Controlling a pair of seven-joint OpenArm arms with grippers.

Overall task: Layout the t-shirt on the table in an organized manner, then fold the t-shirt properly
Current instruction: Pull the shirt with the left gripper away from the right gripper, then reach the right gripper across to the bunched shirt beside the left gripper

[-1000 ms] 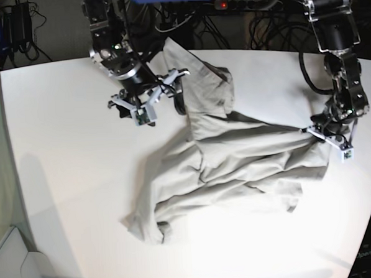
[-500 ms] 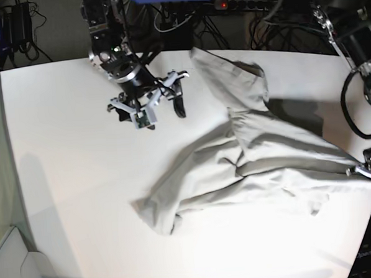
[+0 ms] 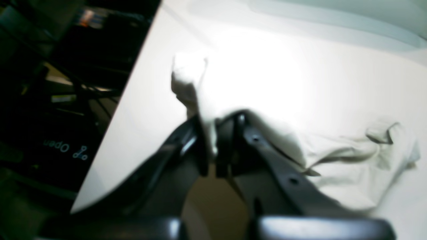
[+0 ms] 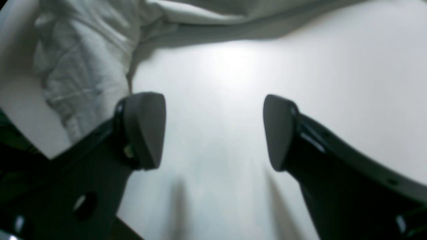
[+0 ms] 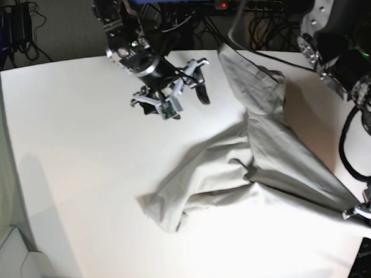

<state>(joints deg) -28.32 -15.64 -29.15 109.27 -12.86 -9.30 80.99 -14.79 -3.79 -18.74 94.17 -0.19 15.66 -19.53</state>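
The pale grey-beige t-shirt (image 5: 267,153) lies crumpled and stretched across the right half of the white table (image 5: 73,138). One end reaches the far edge; a rumpled corner lies near the middle front. My left gripper (image 5: 367,215) is at the table's near right edge, shut on a pulled-taut fold of the t-shirt (image 3: 350,160). In the left wrist view the left gripper (image 3: 210,146) pinches cloth between its jaws. My right gripper (image 5: 184,96) hovers open near the far edge, left of the shirt. In its own view the right gripper (image 4: 213,133) holds nothing, with the t-shirt (image 4: 83,66) beyond its left finger.
Cables and a power strip (image 5: 241,5) hang behind the table's far edge. The right edge of the table (image 3: 110,140) drops off to dark equipment. A pale box corner (image 5: 12,266) sits off the near left of the table.
My left gripper has dragged the shirt's edge toward the near right corner, sliding and stretching the cloth rightward. The open right gripper has shifted to the right along the far side.
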